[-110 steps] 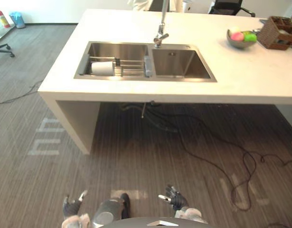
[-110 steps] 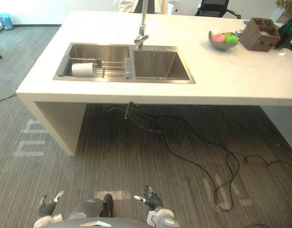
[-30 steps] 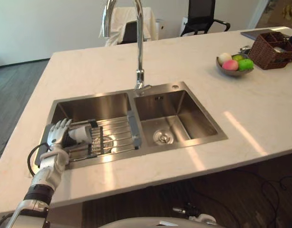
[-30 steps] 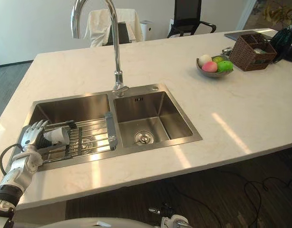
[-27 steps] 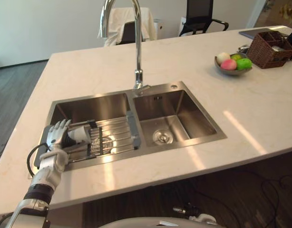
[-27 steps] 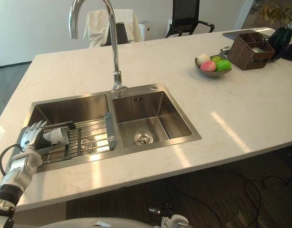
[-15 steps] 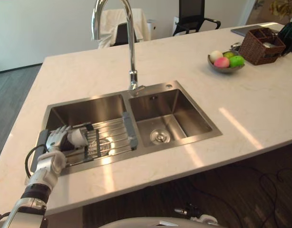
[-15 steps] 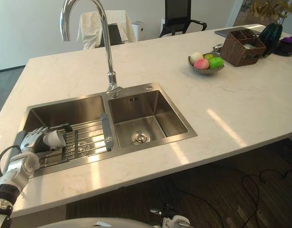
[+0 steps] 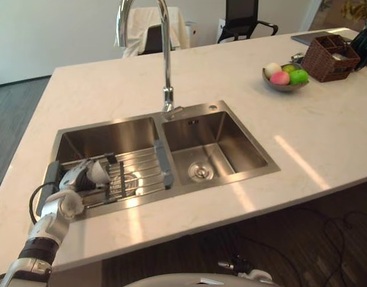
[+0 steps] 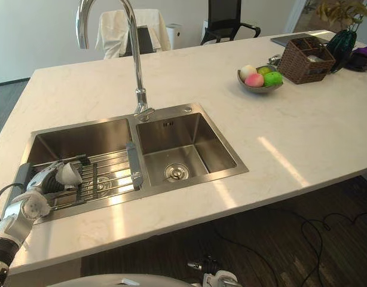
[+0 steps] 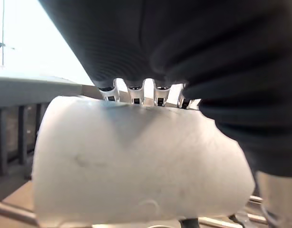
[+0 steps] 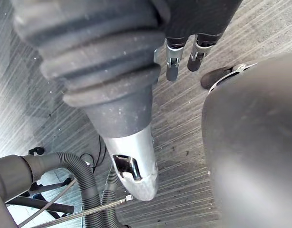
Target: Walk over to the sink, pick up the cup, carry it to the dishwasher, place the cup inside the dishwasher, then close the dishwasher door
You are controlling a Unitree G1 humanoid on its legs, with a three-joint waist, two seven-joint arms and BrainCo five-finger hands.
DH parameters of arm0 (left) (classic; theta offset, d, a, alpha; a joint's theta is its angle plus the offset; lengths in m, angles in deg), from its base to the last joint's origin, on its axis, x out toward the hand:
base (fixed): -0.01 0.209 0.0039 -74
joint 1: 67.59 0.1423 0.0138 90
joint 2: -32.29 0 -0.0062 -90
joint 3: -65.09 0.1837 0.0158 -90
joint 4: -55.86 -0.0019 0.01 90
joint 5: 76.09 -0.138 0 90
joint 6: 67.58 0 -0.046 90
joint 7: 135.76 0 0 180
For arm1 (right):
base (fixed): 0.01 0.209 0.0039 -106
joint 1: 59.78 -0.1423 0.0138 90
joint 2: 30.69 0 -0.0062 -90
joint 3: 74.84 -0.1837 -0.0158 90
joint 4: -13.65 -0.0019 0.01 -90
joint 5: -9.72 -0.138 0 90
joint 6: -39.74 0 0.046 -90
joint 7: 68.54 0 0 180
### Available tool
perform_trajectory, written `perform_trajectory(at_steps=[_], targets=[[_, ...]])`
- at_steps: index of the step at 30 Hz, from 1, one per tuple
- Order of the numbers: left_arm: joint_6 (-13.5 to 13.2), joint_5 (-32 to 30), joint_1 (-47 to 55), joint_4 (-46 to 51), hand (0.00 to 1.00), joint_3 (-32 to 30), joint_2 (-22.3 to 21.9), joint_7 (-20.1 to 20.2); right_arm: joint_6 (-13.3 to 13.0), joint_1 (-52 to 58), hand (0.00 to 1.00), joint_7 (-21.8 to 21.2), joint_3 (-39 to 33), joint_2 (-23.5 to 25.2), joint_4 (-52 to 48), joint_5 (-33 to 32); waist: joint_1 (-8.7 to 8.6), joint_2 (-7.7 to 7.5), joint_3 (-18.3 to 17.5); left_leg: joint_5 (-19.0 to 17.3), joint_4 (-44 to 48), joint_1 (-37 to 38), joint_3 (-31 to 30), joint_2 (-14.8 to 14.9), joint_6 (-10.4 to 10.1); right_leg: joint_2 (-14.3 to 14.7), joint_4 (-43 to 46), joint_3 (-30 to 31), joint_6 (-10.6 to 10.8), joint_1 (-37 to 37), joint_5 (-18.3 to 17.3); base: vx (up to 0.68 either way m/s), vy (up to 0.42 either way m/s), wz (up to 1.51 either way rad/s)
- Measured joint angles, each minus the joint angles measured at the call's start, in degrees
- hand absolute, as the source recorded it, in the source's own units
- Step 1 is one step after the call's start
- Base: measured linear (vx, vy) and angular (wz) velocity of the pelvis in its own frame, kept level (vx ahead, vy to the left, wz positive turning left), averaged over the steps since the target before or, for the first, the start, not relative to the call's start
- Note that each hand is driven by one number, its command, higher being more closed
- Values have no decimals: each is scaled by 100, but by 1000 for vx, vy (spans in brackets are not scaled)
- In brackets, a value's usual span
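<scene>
The white cup [image 9: 100, 173] lies on its side on the wire rack [image 9: 138, 170] in the left basin of the steel sink [image 9: 234, 177]. My left hand [image 9: 72, 180] reaches in from the counter's near edge and has its fingers curled over the cup's end. In the left wrist view the cup [image 11: 136, 161] sits right against the palm, with the fingers [image 11: 136, 92] wrapped over its far side. My right hand [image 9: 236, 265] hangs low by my side above the floor; its fingers [image 12: 177, 54] are relaxed and hold nothing.
A tall curved faucet [image 9: 167, 60] rises between the two basins. At the back right of the pale counter [image 9: 327, 131] stand a fruit bowl [image 9: 283, 76] and a woven basket [image 9: 333, 57]. Chairs [image 9: 249, 18] stand beyond the counter.
My left hand's fingers, upright beside the cup a second ago, have curled round it. The camera has shifted slightly. The right hand has stayed low.
</scene>
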Motion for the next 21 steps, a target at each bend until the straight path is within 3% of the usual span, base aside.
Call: perform_trajectory(at_steps=[9,15,21], targets=[[-16,-10,227,644,0,24,2,506,2,-9,0,-2,-116,26,0,-11,41,20,7,3,0,-77,-154,-11,2,-8,13,-221,15,16,-19,9,-15,8],[46,-35,287,802,0,79,4,626,11,-12,0,-32,-112,21,0,-13,61,41,17,4,-2,-76,-199,-14,3,-13,4,-320,11,51,-28,-7,-9,4],[117,-531,336,734,0,222,25,747,21,-13,0,-42,-105,-9,7,-8,57,59,24,0,-3,-76,-202,-14,1,-15,2,-328,13,55,-48,0,0,0]])
